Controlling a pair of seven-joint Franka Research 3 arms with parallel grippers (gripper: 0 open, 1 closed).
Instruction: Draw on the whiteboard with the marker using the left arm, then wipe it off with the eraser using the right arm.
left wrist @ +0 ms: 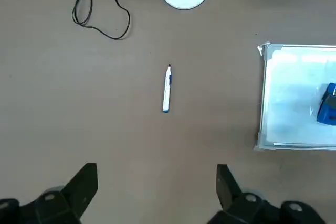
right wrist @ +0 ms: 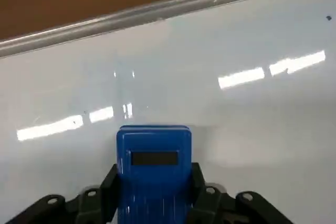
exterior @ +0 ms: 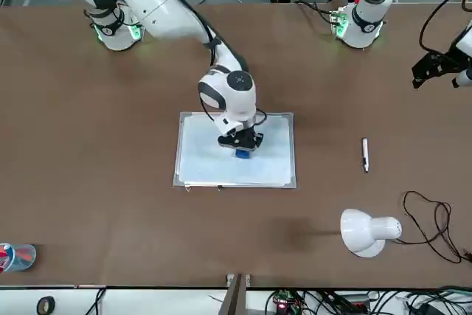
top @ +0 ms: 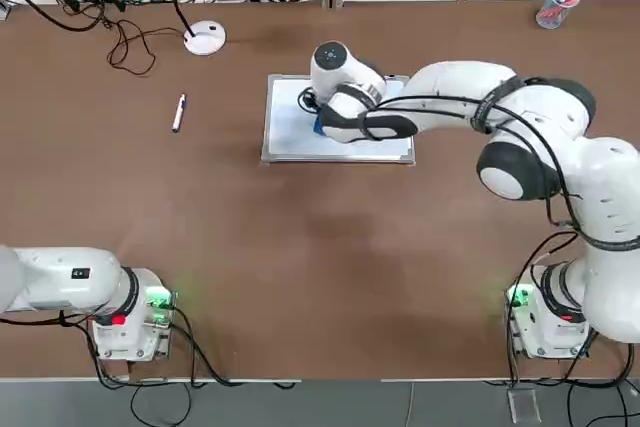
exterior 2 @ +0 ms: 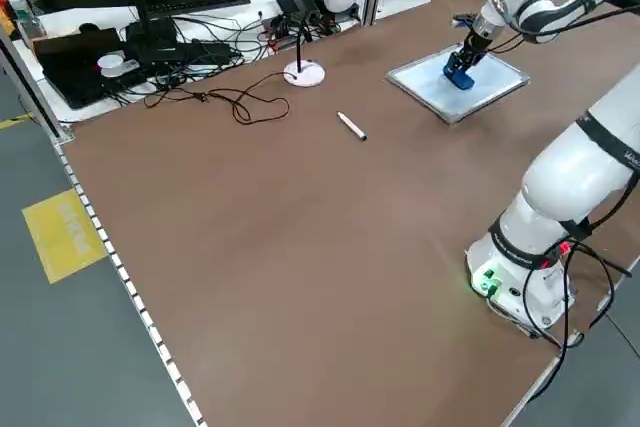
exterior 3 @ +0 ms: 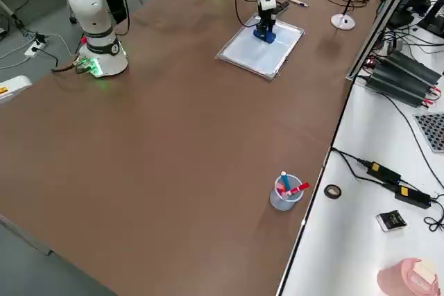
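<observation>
- The whiteboard [top: 290,137] lies flat near the middle of the worktop [top: 300,267], towards its far edge from the arms' bases.
- The right tool [exterior: 242,145] stands over the board, pressing the eraser [exterior: 243,153] onto it.
- The marker [top: 179,112] lies on the worktop, well to the board's left.
- The lamp [top: 205,38] stands beyond the marker.
- The left tool [left wrist: 157,190] hangs over the worktop's left side, short of the marker.
- The cup [top: 553,7] stands at the far right corner.

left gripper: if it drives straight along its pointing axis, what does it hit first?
Probably bare table. The left gripper hangs open, facing down at brown surface between its fingers; the marker lies beyond that line, the whiteboard off to the side. Depth is unclear.
</observation>
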